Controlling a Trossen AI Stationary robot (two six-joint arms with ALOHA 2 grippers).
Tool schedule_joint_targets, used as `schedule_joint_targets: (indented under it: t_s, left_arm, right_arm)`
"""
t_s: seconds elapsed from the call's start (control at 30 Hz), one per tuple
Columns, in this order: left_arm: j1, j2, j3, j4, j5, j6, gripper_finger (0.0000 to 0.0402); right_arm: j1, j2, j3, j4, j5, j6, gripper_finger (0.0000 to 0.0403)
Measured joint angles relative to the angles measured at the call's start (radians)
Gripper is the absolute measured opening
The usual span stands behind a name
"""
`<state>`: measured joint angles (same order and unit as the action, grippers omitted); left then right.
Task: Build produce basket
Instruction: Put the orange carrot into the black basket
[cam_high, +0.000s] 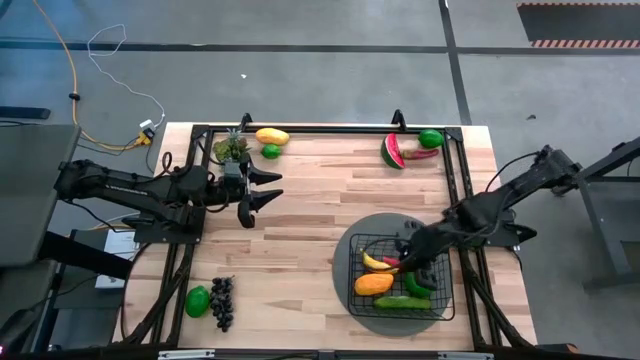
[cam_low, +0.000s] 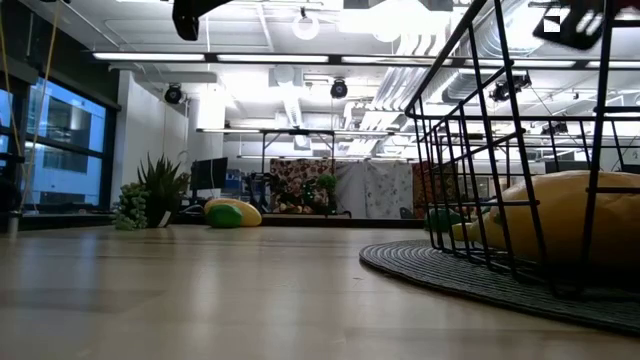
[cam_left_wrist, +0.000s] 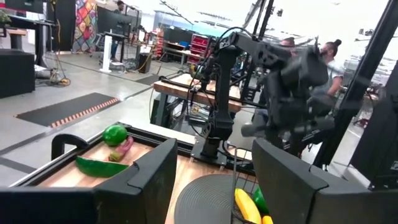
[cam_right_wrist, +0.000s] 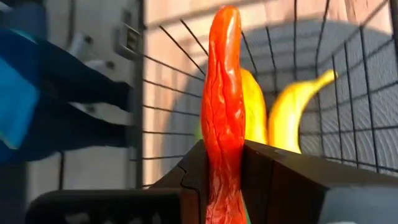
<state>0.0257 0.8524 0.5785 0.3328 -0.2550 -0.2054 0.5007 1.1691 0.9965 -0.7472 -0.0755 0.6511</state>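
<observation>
Clamping a red chili (cam_right_wrist: 222, 112) between its fingers, the right gripper (cam_high: 413, 262) hangs over the wire basket (cam_high: 440, 308) on the grey mat (cam_high: 345, 245), above a banana (cam_high: 376, 262), while the left gripper (cam_high: 266, 190) waits half open farther back.

In the low view the black wire-mesh basket (cam_low: 520, 150) runs off the right edge, and the yellow-orange toy fruit (cam_low: 570, 215) inside it is cut off there too, so its kind cannot be told. In the right wrist view the red toy chili (cam_right_wrist: 222, 118) is clamped between the right gripper (cam_right_wrist: 224, 186) fingers and its lower end leaves the picture; it hides part of the yellow banana (cam_right_wrist: 292, 106) behind. In the left wrist view, the people (cam_left_wrist: 326, 56) beyond the table are blurred.
</observation>
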Motion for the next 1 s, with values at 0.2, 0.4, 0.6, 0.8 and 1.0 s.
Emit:
schedule_joint_targets:
  t_s: [0.2,0.4,0.6,0.8,1.0]
  left_arm:
    - [0.000,0.000,0.000,0.000,-0.020,0.000,0.0200]
    - [0.000,0.000,0.000,0.000,-0.045,0.000,0.0200]
    - [0.000,0.000,0.000,0.000,-0.049,0.000,0.0200]
    - [0.000,0.000,0.000,0.000,-0.049,0.000,0.0200]
    - [0.000,0.000,0.000,0.001,-0.048,0.000,0.0200]
  right_arm:
    - [-0.002,0.104,-0.049,-0.034,0.020,-0.031,0.0050]
    - [-0.003,0.206,-0.063,-0.029,0.061,-0.065,0.0050]
    - [-0.002,0.299,-0.063,-0.015,0.075,-0.075,0.0050]
    - [-0.003,0.357,-0.062,-0.015,0.131,-0.065,0.0050]
    - [-0.003,0.358,-0.062,0.001,0.146,-0.056,0.0050]
